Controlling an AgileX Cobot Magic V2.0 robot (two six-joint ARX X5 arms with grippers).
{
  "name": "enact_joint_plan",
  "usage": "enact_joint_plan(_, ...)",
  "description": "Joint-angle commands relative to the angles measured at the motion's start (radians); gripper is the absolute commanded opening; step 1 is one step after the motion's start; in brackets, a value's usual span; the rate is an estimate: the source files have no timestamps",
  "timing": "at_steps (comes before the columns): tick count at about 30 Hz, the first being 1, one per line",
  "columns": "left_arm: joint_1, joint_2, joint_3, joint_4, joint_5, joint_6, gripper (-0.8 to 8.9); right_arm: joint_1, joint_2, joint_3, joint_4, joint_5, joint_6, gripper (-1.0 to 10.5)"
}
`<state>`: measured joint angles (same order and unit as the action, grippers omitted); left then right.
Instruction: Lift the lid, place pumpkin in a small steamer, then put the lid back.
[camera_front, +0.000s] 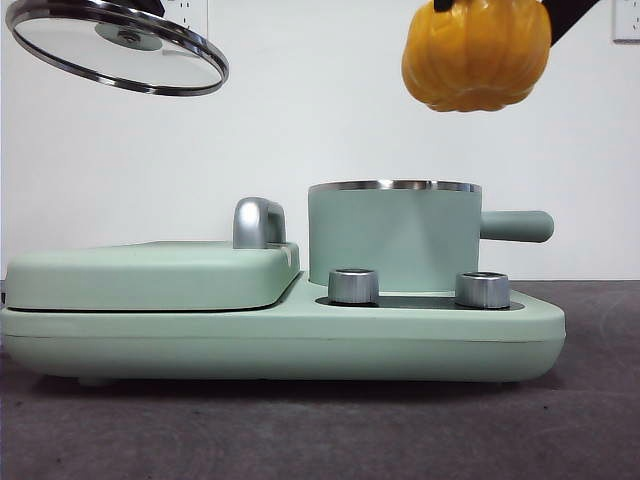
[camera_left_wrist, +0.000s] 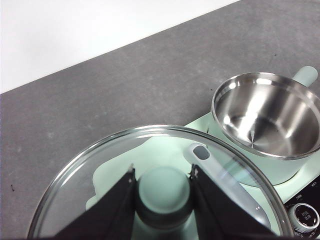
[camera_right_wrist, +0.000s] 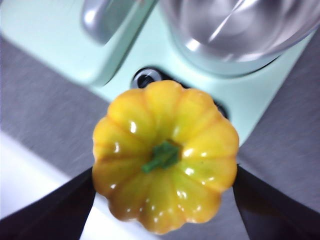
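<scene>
Glass lid is hanging tilted high at one side in the front view, while the pumpkin is hanging above the open steamer, a little off toward its handle, still well clear of the rim. In the left wrist view, the left gripper is pinching the knob. In the right wrist view, the right gripper is squeezing the glossy pumpkin sides, which may be slipping.

Small steamer mouth open; lid held clear aside
</scene>
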<state>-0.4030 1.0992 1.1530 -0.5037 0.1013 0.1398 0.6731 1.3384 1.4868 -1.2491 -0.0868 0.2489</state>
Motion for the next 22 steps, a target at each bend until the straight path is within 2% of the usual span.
enact_joint_plan(1, -0.002, -0.001, 0.024, 0.032, -0.001, 0.007, 0.11, -0.031, 0.076, 0.091, -0.006, 0.033, -0.095, 3.6)
enact_joint_plan(10, -0.002, -0.001, 0.024, 0.032, -0.001, 0.005, 0.11, -0.108, 0.305, 0.308, 0.046, 0.092, -0.238, 3.6)
enact_joint_plan(22, -0.002, -0.001, 0.024, 0.032, -0.001, -0.021, 0.11, -0.114, 0.501, 0.380, 0.140, 0.143, -0.280, 3.6)
